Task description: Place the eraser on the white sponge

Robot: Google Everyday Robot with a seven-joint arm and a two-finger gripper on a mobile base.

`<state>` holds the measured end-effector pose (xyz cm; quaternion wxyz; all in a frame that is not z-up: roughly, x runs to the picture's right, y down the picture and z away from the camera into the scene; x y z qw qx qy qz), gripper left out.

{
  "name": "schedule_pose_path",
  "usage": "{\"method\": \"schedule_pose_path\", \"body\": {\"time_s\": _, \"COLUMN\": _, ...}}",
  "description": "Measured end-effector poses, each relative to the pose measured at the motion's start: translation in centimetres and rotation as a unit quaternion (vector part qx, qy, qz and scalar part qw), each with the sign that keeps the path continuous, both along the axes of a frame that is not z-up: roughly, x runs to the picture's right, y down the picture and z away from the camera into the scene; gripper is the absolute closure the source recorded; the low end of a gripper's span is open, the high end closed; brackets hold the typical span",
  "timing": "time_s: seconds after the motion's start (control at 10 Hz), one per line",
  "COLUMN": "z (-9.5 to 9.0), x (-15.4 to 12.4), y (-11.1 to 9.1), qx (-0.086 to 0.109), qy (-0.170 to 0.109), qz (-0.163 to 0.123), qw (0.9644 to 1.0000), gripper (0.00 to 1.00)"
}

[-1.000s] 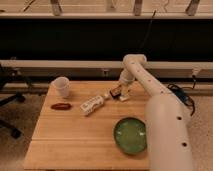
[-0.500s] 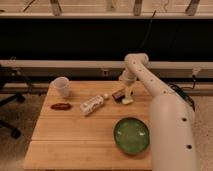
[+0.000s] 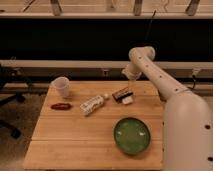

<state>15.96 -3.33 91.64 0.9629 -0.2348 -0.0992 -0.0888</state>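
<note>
The eraser, a small dark bar, lies at the back middle of the wooden table. Its right end is at the white sponge, a small off-white block just in front and to the right of it. I cannot tell whether the eraser rests on the sponge or only touches it. My gripper hangs down from the white arm, well above the eraser's right end and the sponge.
A white labelled tube lies to the left of the eraser. A white cup stands at the back left, with a red flat item in front of it. A green bowl sits at the front right. The robot's white body fills the right side.
The gripper has moved up and slightly right, away from the eraser's left part. The eraser now lies further right, next to the sponge.
</note>
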Motion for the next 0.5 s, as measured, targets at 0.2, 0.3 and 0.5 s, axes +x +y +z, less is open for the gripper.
{"method": "schedule_pose_path", "body": {"time_s": 0.2, "z": -0.7, "x": 1.4, "y": 0.8, "qx": -0.004, "qy": 0.005, "qz": -0.002, "qw": 1.0000, "gripper": 0.20}}
{"method": "schedule_pose_path", "body": {"time_s": 0.3, "z": -1.0, "x": 2.8, "y": 1.5, "qx": -0.005, "qy": 0.004, "qz": 0.000, "qw": 1.0000, "gripper": 0.20}}
{"method": "schedule_pose_path", "body": {"time_s": 0.5, "z": -0.8, "x": 2.9, "y": 1.4, "qx": -0.003, "qy": 0.002, "qz": -0.002, "qw": 1.0000, "gripper": 0.20}}
